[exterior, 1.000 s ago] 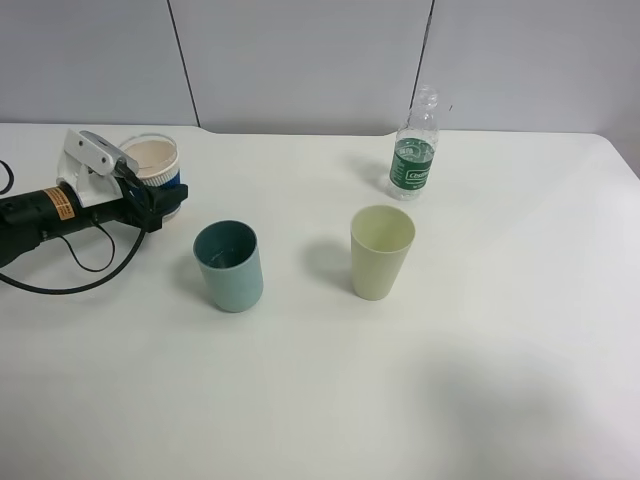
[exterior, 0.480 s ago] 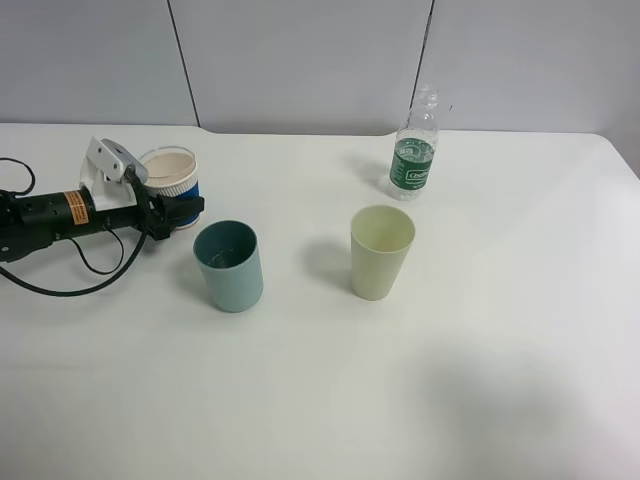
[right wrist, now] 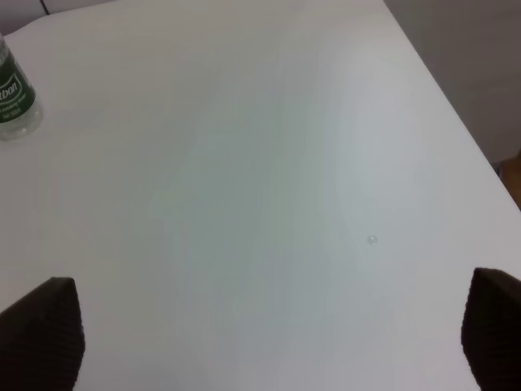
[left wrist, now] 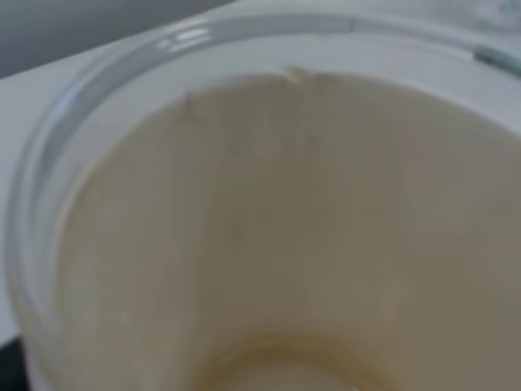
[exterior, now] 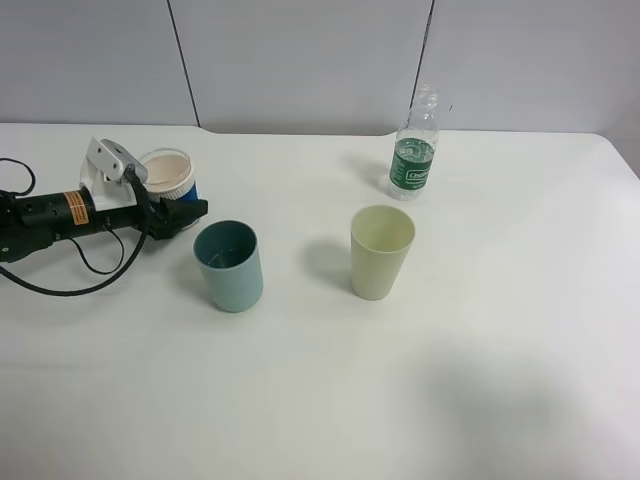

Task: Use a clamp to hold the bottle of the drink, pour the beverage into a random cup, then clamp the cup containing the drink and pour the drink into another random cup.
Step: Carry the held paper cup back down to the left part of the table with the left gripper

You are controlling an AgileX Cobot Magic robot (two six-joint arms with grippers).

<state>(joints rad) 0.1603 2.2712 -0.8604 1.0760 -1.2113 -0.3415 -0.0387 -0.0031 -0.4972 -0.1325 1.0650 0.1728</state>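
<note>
The white table (exterior: 480, 400) carries everything, spaced out so each vessel can be reached from the side. The left arm (exterior: 60, 212) is laid low across the left part of the table, probably to meet the cup at body height. The bottle (exterior: 413, 160) is stood upright at the back right, well apart from the arm and out of the pouring path. The pale yellow-green tumbler (exterior: 381, 251) is upright in the middle, untouched. The teal tumbler (exterior: 229, 265) is upright just in front and to the right of the blue-and-white cup (exterior: 168, 175), near enough to serve as the receiving cup. The cup is upright on the table at the back left, with the left gripper (exterior: 180, 208) set around its blue band. Whether the jaws are clenched on the cup or released cannot be told. The beverage cannot be made out in any vessel.

The exterior high view gives the whole layout, but the right gripper is not seen there. The left wrist view is filled by the cup's cream inside (left wrist: 269, 228). It shows no clear liquid, and only a dark sliver of one finger at the lower left edge. In the right wrist view the right gripper (right wrist: 267, 330) is seen released. Its dark fingertips (right wrist: 41, 334) are spread wide over bare table with nothing between them. The bottle's green label (right wrist: 12, 94) is caught at the edge of that view, well apart from the fingertips.
</note>
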